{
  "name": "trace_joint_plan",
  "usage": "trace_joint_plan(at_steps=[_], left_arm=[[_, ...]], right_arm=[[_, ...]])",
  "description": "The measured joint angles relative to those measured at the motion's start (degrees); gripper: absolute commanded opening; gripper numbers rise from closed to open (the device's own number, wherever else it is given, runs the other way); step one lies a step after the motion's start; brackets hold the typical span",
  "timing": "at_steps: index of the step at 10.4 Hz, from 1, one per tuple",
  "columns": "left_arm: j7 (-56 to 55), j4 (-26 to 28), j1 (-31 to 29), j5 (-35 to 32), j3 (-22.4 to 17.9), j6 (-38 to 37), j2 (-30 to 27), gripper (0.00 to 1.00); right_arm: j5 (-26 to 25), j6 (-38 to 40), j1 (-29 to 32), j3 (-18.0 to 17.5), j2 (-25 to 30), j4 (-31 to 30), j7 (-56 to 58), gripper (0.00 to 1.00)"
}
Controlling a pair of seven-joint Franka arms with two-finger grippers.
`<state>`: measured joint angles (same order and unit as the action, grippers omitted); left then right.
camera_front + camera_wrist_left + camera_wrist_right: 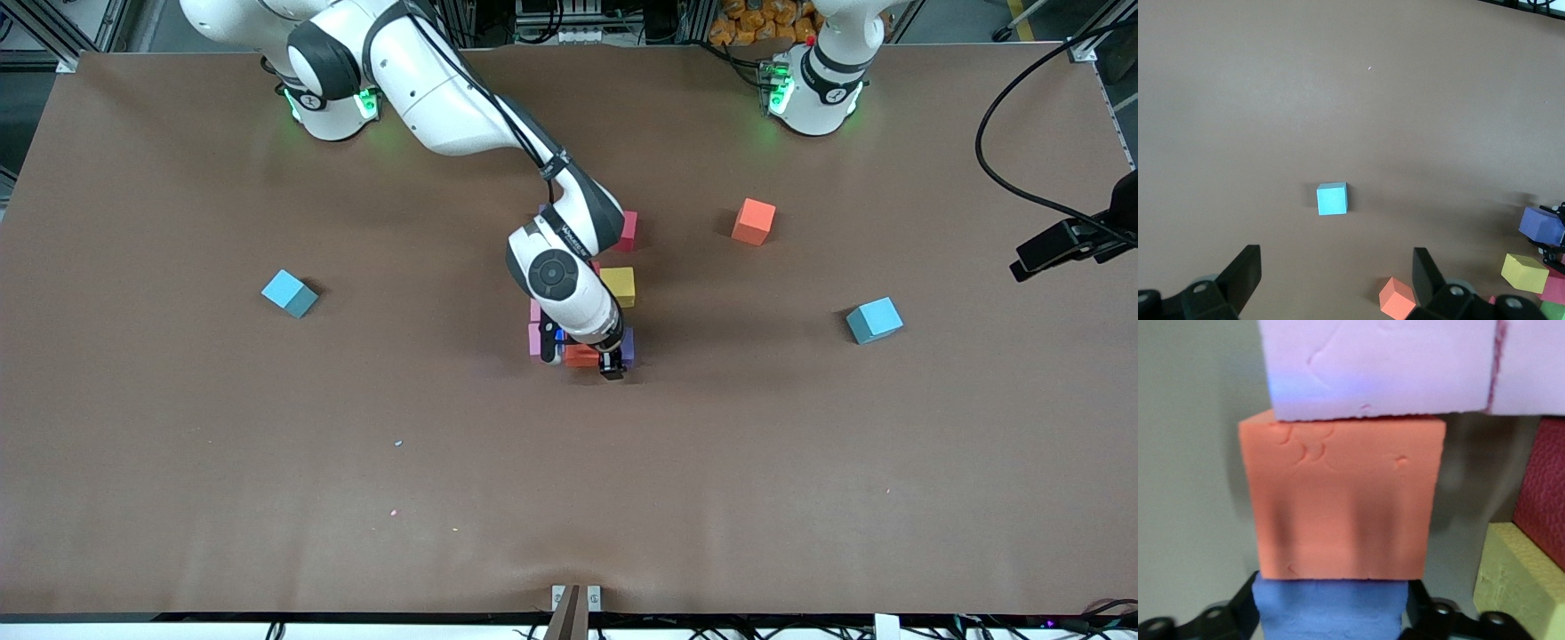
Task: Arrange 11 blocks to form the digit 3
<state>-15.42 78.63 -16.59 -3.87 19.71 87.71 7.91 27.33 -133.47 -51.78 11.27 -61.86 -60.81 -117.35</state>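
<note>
R gripper point(612, 364) is low at the camera-side edge of the half-built digit 3 point(534, 339) at mid table, set around the purple block point(1331, 613). Can't tell if it's clamped or let go. In the R wrist view the purple block touches the red-orange block point(1341, 497), which in turn butts against a pink block point(1378, 367). A 2nd pink point(1531, 363) sits flush beside that one. A dark red block point(1545, 490) and a yellow block point(1518, 583) stand off to one side, with a gap of bare table between them and the red-orange one. The R arm hides much of the figure in the front view, so the block count is unclear. The orange block point(753, 221) is loose, toward the L arm's end, farther from the camera than the figure and well apart from it. Two light-blue cubes, point(290, 293) and point(874, 320), sit one toward each end, with wide gaps all around. The table point(569, 498) is bare nearer the camera, so lots of room there. L gripper point(1336, 253) waits up in the air over the table, released, jaws wide, nothing in it.
</note>
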Motion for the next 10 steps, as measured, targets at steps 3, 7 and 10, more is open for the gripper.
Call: trace_joint_plan(at_steps=[3,7,10], left_arm=[[0.0,0.1,0.0,0.0,0.0,0.0,-0.1,1.00],[0.0,0.2,0.0,0.0,0.4,-0.3,-1.0,1.00],[0.0,0.2,0.0,0.0,0.4,-0.5,-2.1,1.00]], right_arm=[[-1.0,4.5,0.1,0.1,2.0,1.7,0.0,1.00],[-1.6,10.8,0.6,0.3,6.7,1.5,1.8,1.00],[-3.1,12.9,4.7,0.4,13.7,-5.8,18.8,1.00]])
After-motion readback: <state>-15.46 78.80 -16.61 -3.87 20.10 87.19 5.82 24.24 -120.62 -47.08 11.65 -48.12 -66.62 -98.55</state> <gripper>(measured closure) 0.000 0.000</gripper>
